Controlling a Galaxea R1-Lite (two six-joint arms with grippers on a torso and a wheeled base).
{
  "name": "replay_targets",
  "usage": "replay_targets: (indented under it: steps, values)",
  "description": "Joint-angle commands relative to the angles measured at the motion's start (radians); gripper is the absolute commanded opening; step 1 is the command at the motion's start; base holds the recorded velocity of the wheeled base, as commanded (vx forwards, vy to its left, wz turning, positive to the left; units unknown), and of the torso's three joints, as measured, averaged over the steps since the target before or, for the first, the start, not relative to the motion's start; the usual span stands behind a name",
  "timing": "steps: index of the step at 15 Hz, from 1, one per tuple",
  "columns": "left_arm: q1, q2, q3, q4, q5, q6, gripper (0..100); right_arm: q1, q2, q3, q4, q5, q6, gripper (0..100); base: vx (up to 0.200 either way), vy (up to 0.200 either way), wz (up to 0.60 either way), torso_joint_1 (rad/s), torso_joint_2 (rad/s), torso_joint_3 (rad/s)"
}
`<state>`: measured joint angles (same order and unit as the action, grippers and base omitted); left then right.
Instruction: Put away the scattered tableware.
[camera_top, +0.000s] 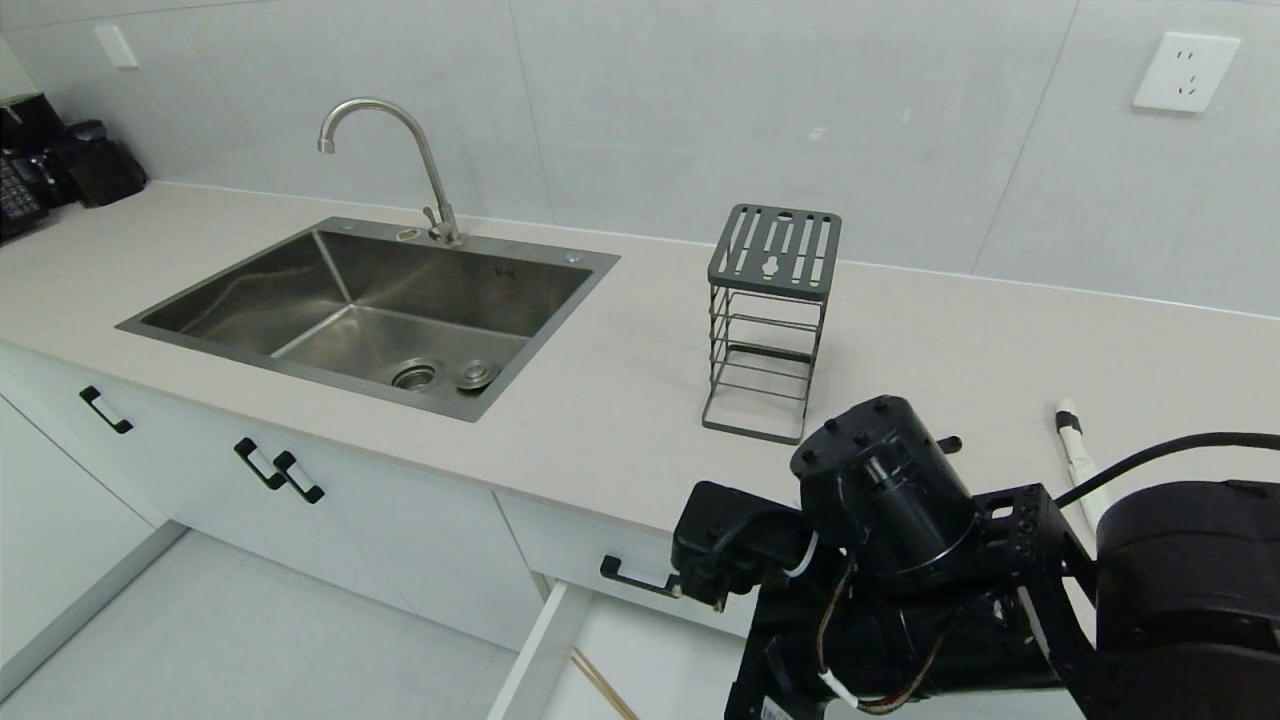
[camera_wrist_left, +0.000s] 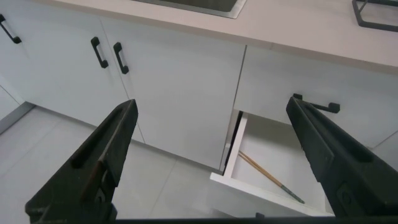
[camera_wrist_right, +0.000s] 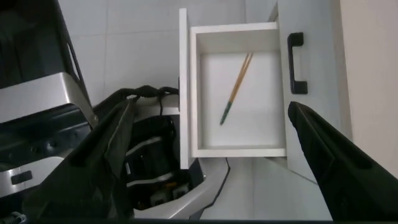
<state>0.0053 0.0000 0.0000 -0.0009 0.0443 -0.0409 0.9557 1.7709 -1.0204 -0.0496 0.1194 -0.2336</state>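
A pair of chopsticks (camera_wrist_right: 235, 87) with dark tips already lies loose on the floor of the open drawer (camera_wrist_right: 264, 118) under the worktop (camera_top: 620, 400). A slim white utensil (camera_top: 1076, 455) is left on the worktop, well to the right of the wire rack (camera_top: 770, 320) and far from the sink (camera_top: 350, 300). Its near end is hidden behind the right arm, so what kind of utensil it is cannot be told.

The right gripper (camera_wrist_right: 210, 109) hangs above the drawer with its fingers (camera_wrist_right: 106, 149) spread wide and nothing between them. The left gripper (camera_wrist_left: 210, 106) faces the cabinet fronts and the drawer from the side. It too is spread wide and empty.

The utensil is probably light and stiff, and likely smooth (glazed or plastic, by its sheen), so it may skate or roll when nudged. It lies flat on a hard surface, which leaves little room under it. The best hold is probably across its narrow width, near the middle of its length, with the fingers coming straight down on either side. That should keep it from tipping when lifted. If it is ceramic, it should be set down in the drawer, not dropped.
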Motion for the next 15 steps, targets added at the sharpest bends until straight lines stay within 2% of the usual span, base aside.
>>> replay_targets:
  steps: [1,3,5,7,11,15]
  values:
    - [0.001,0.000,0.000,-0.001,0.000,-0.001,100,-0.041,-0.007,-0.004,0.036,-0.033,0.004,100,0.000,0.000,0.00,0.000,0.00,0.000]
    - [0.001,0.000,0.000,-0.001,0.000,-0.001,100,-0.046,-0.013,0.019,0.036,-0.087,0.005,100,0.000,0.000,0.00,0.000,0.00,0.000]
    - [0.001,0.000,0.000,-0.001,0.000,-0.001,100,-0.074,-0.044,0.045,0.034,-0.089,0.004,100,0.000,0.000,0.00,0.000,0.00,0.000]
    - [0.001,0.000,0.000,-0.001,0.000,-0.001,100,-0.150,-0.103,0.123,0.022,-0.087,-0.003,100,0.000,0.000,0.00,0.000,0.00,0.000]
    - [0.001,0.000,0.000,-0.001,0.000,-0.001,100,-0.288,-0.241,0.301,-0.138,-0.067,-0.003,100,0.000,0.000,0.00,0.000,0.00,0.000]
    - [0.001,0.000,0.000,-0.001,0.000,-0.001,100,-0.402,-0.323,0.321,-0.147,-0.056,-0.012,100,0.000,0.000,0.00,0.000,0.00,0.000]
